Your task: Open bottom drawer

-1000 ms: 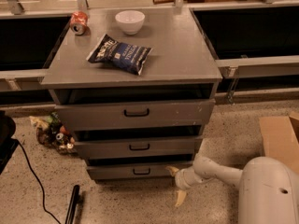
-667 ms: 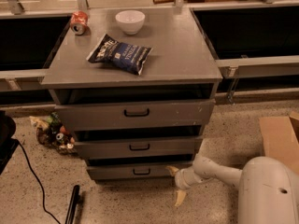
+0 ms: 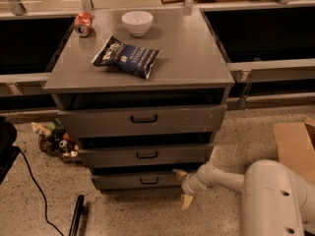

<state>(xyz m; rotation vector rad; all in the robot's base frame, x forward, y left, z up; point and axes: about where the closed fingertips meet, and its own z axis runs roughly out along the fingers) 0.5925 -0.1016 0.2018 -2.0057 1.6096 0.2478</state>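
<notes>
Low down by the floor, the gripper (image 3: 183, 187) sits at the end of a pale arm (image 3: 224, 178) that reaches in from the lower right. Its two tan fingers (image 3: 186, 201) are spread well apart and have hold of nothing. The upper finger lies at the right-hand end of the bottom drawer (image 3: 123, 181), touching it or just beside it, I cannot tell which, while the lower finger points down toward the speckled floor (image 3: 133, 213). That drawer is the lowest and narrowest of the three grey fronts, and its small black bar handle (image 3: 149, 180) lies left of the gripper, apart from it. Above it come the middle drawer (image 3: 113, 156) and the top drawer (image 3: 98, 119), each wider than the one below. On the grey cabinet top (image 3: 192, 58) lie a dark blue chip bag (image 3: 126, 57), a white bowl (image 3: 137, 22) and a red can (image 3: 83, 23) on its side. Left of the cabinet, a heap of small clutter (image 3: 56, 139) rests on the floor, with a black cable (image 3: 34, 186) nearby. A cardboard box (image 3: 295, 144) stands at the right edge.
</notes>
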